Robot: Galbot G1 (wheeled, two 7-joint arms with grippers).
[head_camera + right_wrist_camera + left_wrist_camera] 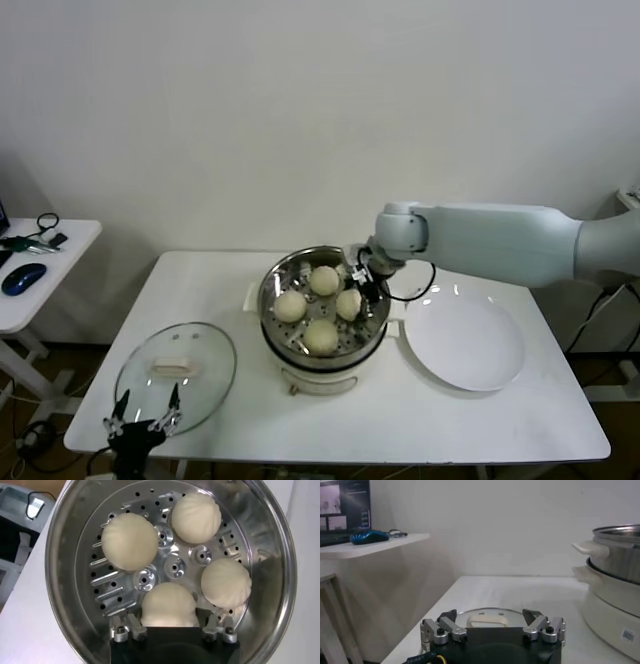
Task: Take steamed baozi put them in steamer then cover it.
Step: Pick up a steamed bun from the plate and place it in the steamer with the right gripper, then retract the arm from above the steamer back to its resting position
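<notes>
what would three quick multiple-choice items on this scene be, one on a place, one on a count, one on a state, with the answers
1. Where does the cover lie?
A. on the steamer
B. flat on the table, to the left of the steamer
C. on the white plate

2. How many steamed baozi sit in the steamer?
A. two
B. three
C. four

3. What is on the white plate?
A. nothing
B. one bun
C. the glass lid

Answers:
1 B: the head view shows the cover on the table by the left gripper, apart from the steamer.
2 C: the right wrist view shows four buns on the perforated tray, the right gripper over the nearest one.
3 A: the plate's surface is bare.
</notes>
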